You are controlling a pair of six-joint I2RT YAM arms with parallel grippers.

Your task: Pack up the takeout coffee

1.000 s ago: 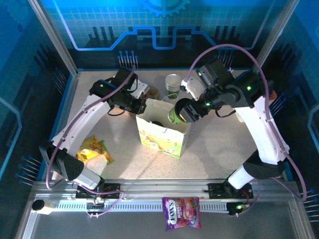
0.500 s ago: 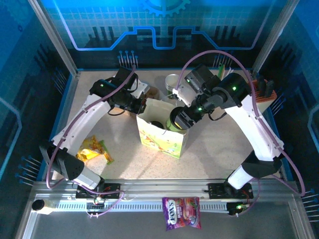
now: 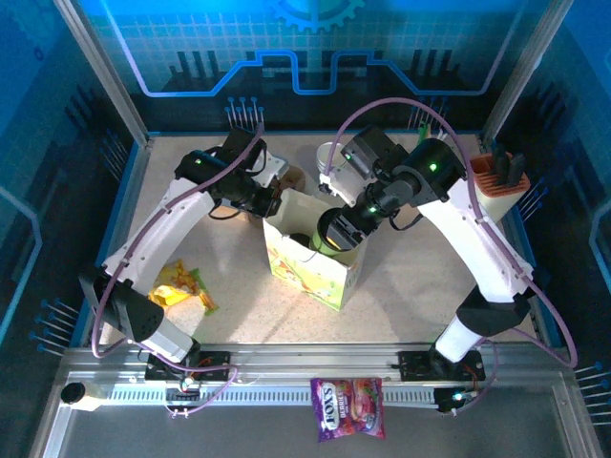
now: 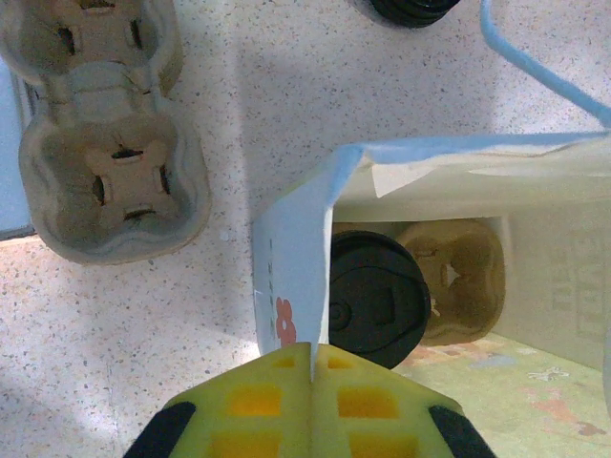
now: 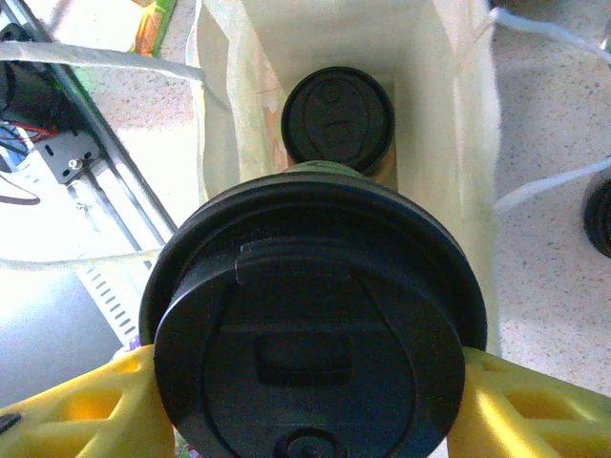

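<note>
Yellow fingers of the right gripper [image 5: 310, 391] clamp a black-lidded coffee cup [image 5: 315, 286], the arm bent down over the open paper bag [image 3: 307, 272]. Inside, at nine o'clock from it, sits the second cup [image 5: 336, 116]. Meanwhile the left gripper [image 4: 313, 355] pinches the bag's rim, jaws closed. Speckled tabletop [image 3: 410, 277], blue-lit walls around.

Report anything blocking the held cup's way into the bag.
Nothing visible does. The left end effector pinches the bag rim open, the right end effector holds the second cup over the mouth, and the carrier slot beside the packed cup is empty.
</note>
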